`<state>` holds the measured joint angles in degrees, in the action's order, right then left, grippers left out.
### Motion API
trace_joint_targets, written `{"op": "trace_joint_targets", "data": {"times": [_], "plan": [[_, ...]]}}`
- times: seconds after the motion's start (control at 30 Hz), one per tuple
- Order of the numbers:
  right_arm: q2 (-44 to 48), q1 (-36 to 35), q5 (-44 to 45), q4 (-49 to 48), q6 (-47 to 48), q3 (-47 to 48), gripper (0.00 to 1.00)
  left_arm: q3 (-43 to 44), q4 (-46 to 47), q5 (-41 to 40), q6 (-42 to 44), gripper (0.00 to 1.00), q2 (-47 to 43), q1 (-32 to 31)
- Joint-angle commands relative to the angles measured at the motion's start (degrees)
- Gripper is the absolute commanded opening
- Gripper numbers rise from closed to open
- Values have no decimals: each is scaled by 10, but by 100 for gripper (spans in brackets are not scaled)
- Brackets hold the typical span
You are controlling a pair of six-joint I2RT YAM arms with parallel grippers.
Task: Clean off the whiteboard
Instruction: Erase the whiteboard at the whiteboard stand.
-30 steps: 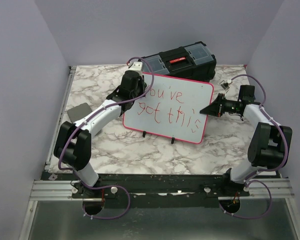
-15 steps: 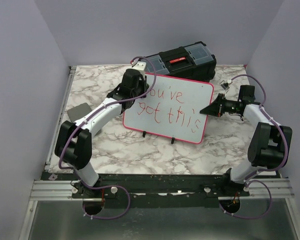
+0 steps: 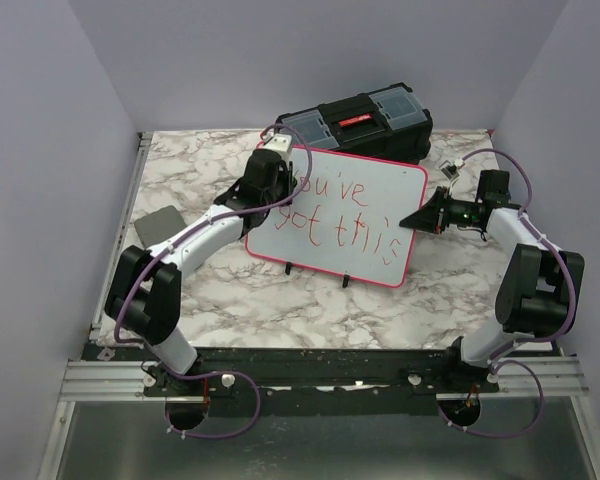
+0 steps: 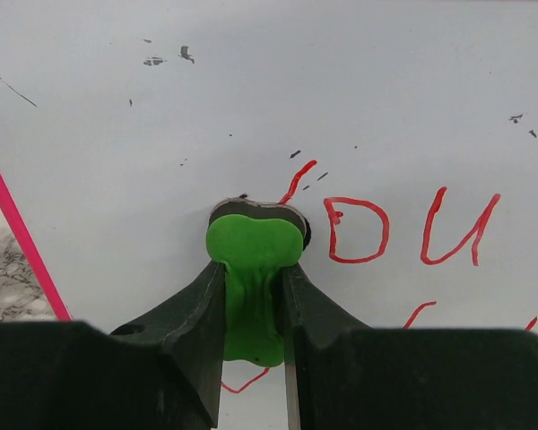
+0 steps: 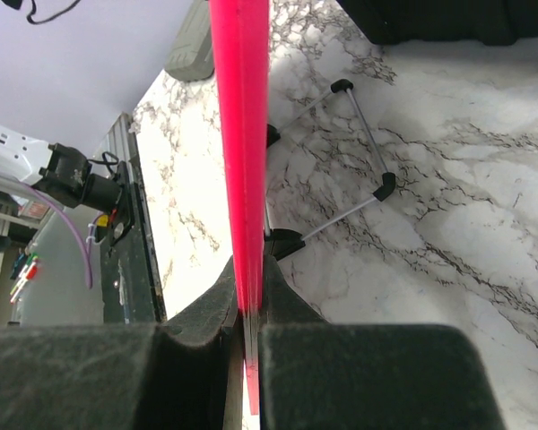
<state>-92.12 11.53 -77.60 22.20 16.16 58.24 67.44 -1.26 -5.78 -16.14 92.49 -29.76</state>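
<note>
The whiteboard stands tilted on the marble table, pink-red rimmed, with red handwriting on it. My left gripper is at the board's upper left and is shut on a green eraser. The eraser presses against the white surface just left of the red letters "ou". Only traces of the first letter's strokes show around the eraser. At the board's right edge my right gripper is shut on the pink rim, one finger on each side.
A black toolbox sits right behind the board. A small grey flat pad lies at the table's left edge. The board's thin wire legs with black feet stick out behind it. Lilac walls close in on three sides.
My left gripper has slid slightly down along the top-left of the board with the eraser. The right arm and the board have not moved.
</note>
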Motion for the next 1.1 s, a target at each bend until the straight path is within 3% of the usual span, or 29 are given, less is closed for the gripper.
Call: {"op": "trace_joint_targets", "data": {"times": [0.0, 0.17, 0.37, 0.67, 1.07], "plan": [[-1, 1, 21, -26, 39, 18, 1, 79, -68, -11, 3, 0, 47, 2], [2, 1, 21, -24, 40, 16, 1, 137, -100, 4, -24, 0, 67, 16], [-3, 1, 20, -23, 43, 18, 1, 74, -63, 20, -107, 0, 54, 30], [-5, 1, 19, -18, 46, 21, 1, 33, -14, 35, -14, 0, 61, 1], [-3, 1, 20, -15, 48, 21, 1, 100, -77, -5, -25, 0, 64, 52]]}}
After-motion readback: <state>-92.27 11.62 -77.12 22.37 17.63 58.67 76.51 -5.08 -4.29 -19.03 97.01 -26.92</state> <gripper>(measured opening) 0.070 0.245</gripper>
